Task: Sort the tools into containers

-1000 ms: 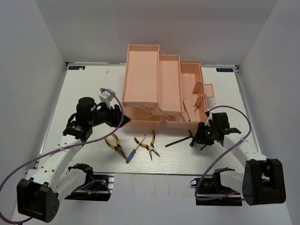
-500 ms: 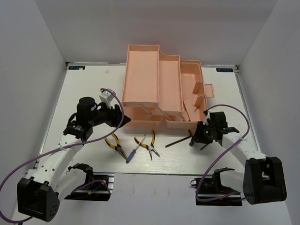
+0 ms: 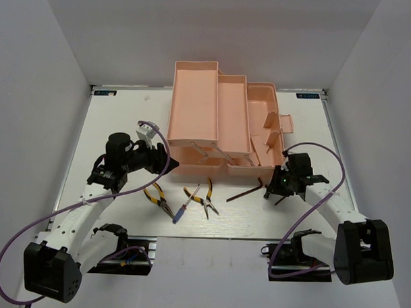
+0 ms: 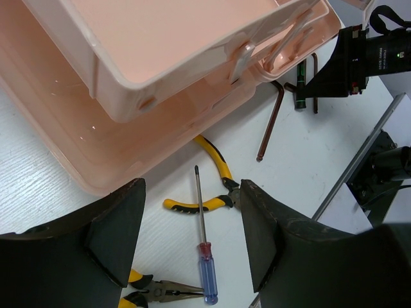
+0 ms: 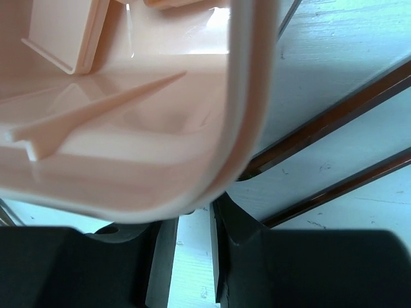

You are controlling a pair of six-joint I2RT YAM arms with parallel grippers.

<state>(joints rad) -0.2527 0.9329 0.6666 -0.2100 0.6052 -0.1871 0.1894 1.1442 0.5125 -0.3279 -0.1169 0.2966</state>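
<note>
White tabletop (image 3: 125, 124) holds both pliers (image 3: 158, 198), the screwdriver (image 3: 182, 210) and a hex key (image 3: 244, 192) before the pink toolbox (image 3: 193, 106). My left gripper (image 4: 192, 218) hovers spread wide. My right gripper (image 5: 194, 250) has slid slightly rightward by the toolbox corner; I cannot tell its grip.

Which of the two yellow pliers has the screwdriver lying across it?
The right-hand pliers, nearer the hex keys; the screwdriver crosses one handle. The left pliers lie beside it, uncrossed.
</note>
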